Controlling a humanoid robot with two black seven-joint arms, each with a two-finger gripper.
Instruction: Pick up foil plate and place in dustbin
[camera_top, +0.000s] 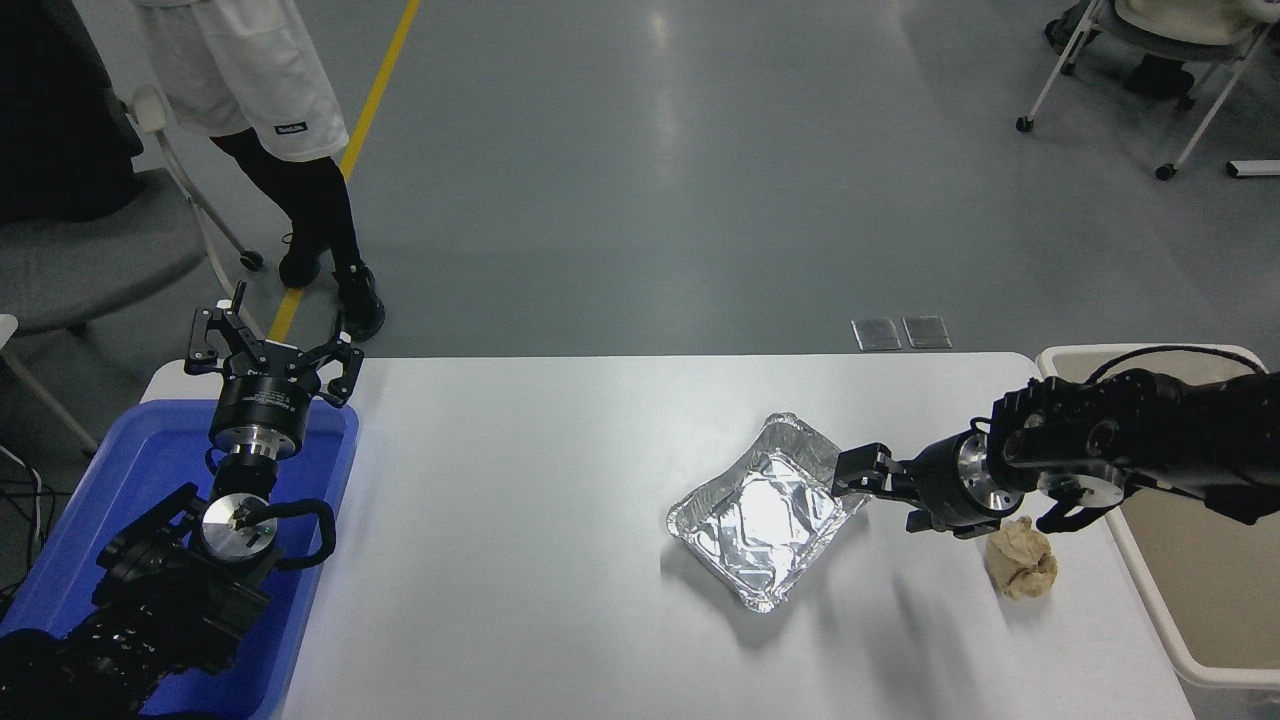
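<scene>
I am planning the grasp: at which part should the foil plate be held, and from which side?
Probably the rolled rim of the foil plate at its right corner, approached from the right, where the right gripper already is. The plate lies flat and open, so only the thin rim offers a pinch.

The right gripper (858, 480) meets the right rim of the foil plate (765, 525), but from this angle it is unclear whether its fingers close on the rim or only touch it. The right arm covers part of the dustbin (1190, 560), whose right side and near corner run off the picture's edge. The left arm hides much of the blue tub (140, 470), and its lower part is cut off at the bottom left. The person (265, 110) at the top left is visible only from the shorts down.
</scene>
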